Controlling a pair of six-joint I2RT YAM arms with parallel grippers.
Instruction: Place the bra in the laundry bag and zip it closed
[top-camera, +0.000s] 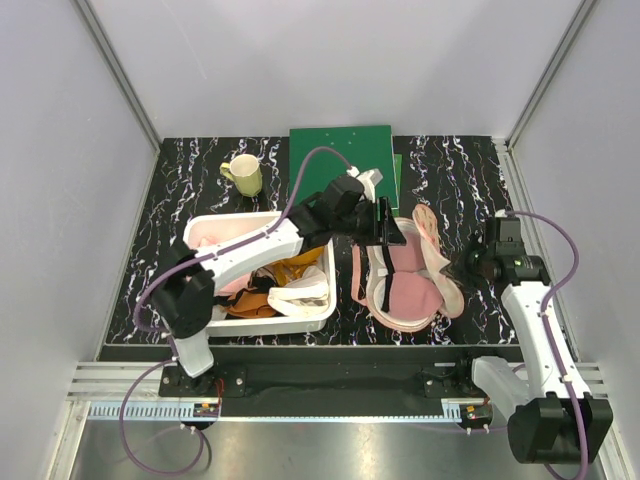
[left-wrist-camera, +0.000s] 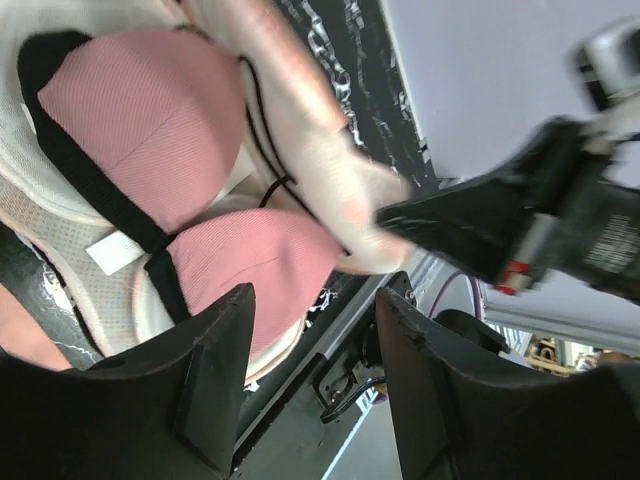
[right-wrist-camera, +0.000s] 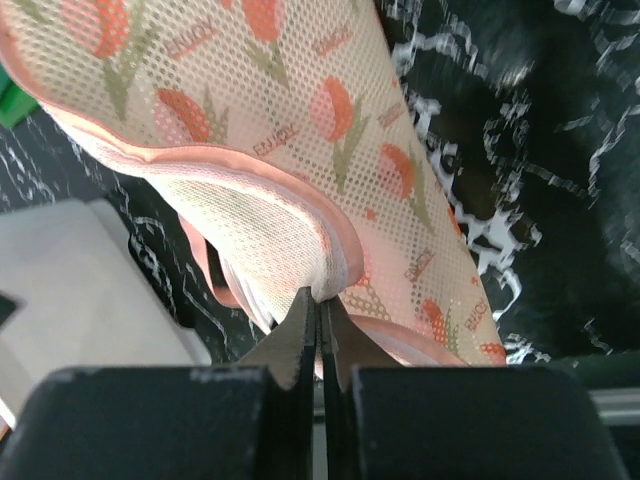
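The bra (left-wrist-camera: 150, 130) sits inside the open laundry bag (right-wrist-camera: 330, 120). The left claw (left-wrist-camera: 315, 320) hovers over it, jaws apart, seemingly empty, while the right claw (right-wrist-camera: 320, 315) pinches the bag's rim. Placing looks done. Next: fold the lid over and find the zipper pull.

One bra (top-camera: 405, 290) and one laundry bag (top-camera: 432, 235) right of centre; one white bin (top-camera: 300, 322) on the left; one mug (top-camera: 243, 175) and one green board (top-camera: 340, 150) far; two grippers: left gripper (top-camera: 388, 228), right gripper (top-camera: 468, 263).
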